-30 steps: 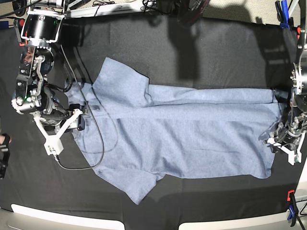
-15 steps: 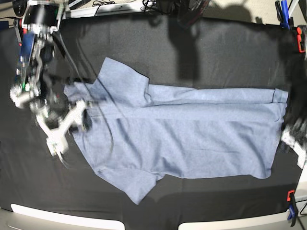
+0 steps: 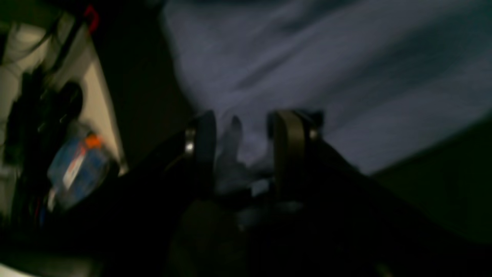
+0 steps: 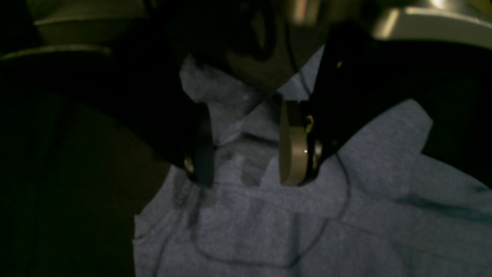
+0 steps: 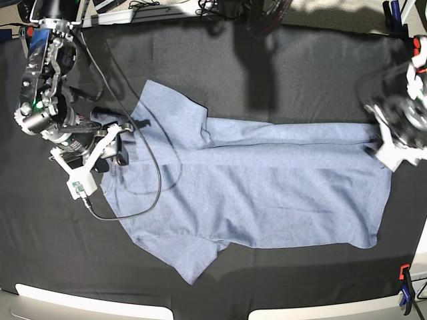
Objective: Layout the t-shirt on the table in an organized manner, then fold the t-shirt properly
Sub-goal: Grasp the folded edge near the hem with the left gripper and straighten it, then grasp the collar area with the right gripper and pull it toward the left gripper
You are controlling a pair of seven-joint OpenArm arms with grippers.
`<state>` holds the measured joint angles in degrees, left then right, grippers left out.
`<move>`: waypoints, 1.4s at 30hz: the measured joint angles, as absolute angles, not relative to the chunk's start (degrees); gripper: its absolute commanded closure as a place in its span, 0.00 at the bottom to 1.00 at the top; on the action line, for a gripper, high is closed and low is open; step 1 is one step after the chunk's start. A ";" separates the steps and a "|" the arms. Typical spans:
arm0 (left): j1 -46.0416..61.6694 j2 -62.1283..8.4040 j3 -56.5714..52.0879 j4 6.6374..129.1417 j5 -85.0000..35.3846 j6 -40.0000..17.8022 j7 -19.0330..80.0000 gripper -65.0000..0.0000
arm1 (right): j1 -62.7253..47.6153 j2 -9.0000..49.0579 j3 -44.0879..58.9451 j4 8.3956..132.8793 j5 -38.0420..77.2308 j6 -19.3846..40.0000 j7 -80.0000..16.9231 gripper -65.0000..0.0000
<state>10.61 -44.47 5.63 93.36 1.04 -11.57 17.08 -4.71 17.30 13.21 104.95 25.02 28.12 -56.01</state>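
Note:
The blue-grey t-shirt (image 5: pixel 267 193) lies spread on the black-covered table (image 5: pixel 300 73), collar to the left and hem to the right, with a lengthwise fold along its upper side. My right gripper (image 5: pixel 119 152) hovers at the collar. In the right wrist view its jaws stand apart (image 4: pixel 246 154) over the neckline cloth (image 4: pixel 288 231). My left gripper (image 5: pixel 390 143), blurred, is at the hem's upper right corner. The left wrist view shows it (image 3: pixel 246 146) with jaws apart and a small ridge of shirt (image 3: pixel 346 69) between them, not visibly pinched.
A black cable (image 5: pixel 153 180) from the right arm loops over the shirt's chest. Red and blue clamps (image 5: pixel 405 287) (image 5: pixel 393 17) sit at the table's right corners. The light rim (image 5: pixel 87 303) runs along the near edge. Equipment and wires crowd the far edge.
The left arm swung from near the middle of the hem up to its upper right corner. The right arm shifted slightly up and back at the collar. The shirt barely moved.

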 measured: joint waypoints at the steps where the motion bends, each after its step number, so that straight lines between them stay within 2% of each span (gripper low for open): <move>1: 11.57 -44.47 5.63 94.74 1.02 -11.60 16.99 0.65 | -4.80 17.32 13.21 104.97 25.02 28.12 -56.03 0.59; 8: 18.48 -44.66 5.45 97.23 9.39 -11.81 14.92 0.65 | -4.91 17.30 13.23 104.97 23.57 28.12 -55.99 0.59; 13: 22.11 -44.60 5.58 96.92 12.62 -15.77 10.35 0.66 | -4.89 17.32 13.23 104.97 23.57 28.10 -55.79 0.59; 18: 19.42 -44.62 5.50 90.39 16.93 -15.49 7.62 0.66 | -4.89 17.32 13.23 104.97 23.64 28.10 -55.79 0.59; 24: 17.19 -44.60 5.54 83.31 20.45 -15.27 -0.14 0.67 | -4.86 17.32 13.21 104.97 23.64 28.10 -55.77 0.59; 27: 14.74 -44.58 5.54 80.53 20.64 -15.27 -0.05 0.71 | -4.89 17.30 13.23 104.97 23.70 28.12 -55.77 0.59; 32: 10.48 -44.60 5.67 75.55 20.75 -15.27 -1.10 0.71 | -4.86 17.30 13.23 104.97 23.79 28.12 -55.79 0.59; 36: 7.07 -44.95 10.09 71.33 20.80 -15.03 -1.50 0.71 | -4.95 17.30 13.23 105.47 24.73 28.12 -57.58 0.59; 38: 5.39 -44.97 13.26 69.69 21.08 -14.26 -1.61 0.76 | -6.42 17.30 13.23 107.90 26.04 28.32 -58.19 0.59; 42: 3.84 -45.23 18.50 69.32 25.30 -13.45 -1.41 1.00 | -13.19 17.50 12.80 115.33 28.42 32.62 -58.22 0.59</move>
